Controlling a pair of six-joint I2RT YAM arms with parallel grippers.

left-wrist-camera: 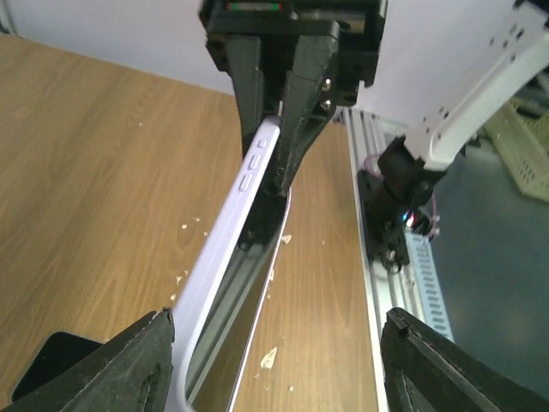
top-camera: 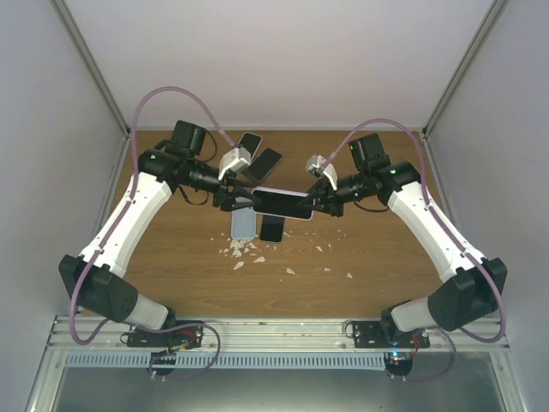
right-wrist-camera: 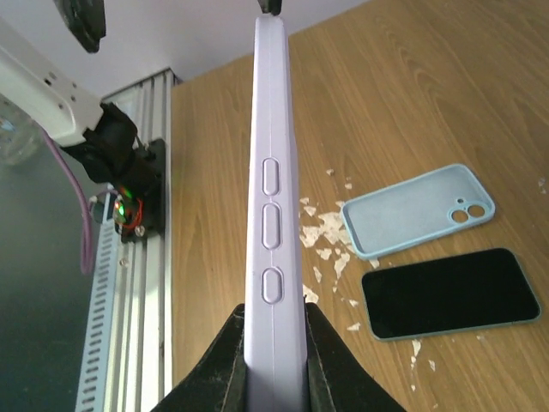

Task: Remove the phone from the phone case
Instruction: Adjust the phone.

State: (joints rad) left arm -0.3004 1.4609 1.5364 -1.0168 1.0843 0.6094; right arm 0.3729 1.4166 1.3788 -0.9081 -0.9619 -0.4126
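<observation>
A phone (top-camera: 279, 203) with a dark screen sits in a lilac phone case (right-wrist-camera: 274, 172) and hangs level above the table's middle. My right gripper (right-wrist-camera: 274, 360) is shut on the case's right end, one finger on each face. The case's left end lies between the fingers of my left gripper (left-wrist-camera: 274, 369), which stands open; the lilac rim (left-wrist-camera: 214, 275) runs close beside the left finger (left-wrist-camera: 111, 369), and a wide gap separates it from the other finger (left-wrist-camera: 446, 369). From above, the left gripper (top-camera: 243, 199) and right gripper (top-camera: 313, 204) face each other across the phone.
On the wood under the held phone lie an empty light-blue case (right-wrist-camera: 420, 210) and a dark phone (right-wrist-camera: 450, 292). Two more phones (top-camera: 257, 153) rest at the back. White flakes (top-camera: 244, 251) litter the table. An aluminium rail (top-camera: 274, 339) runs along the near edge.
</observation>
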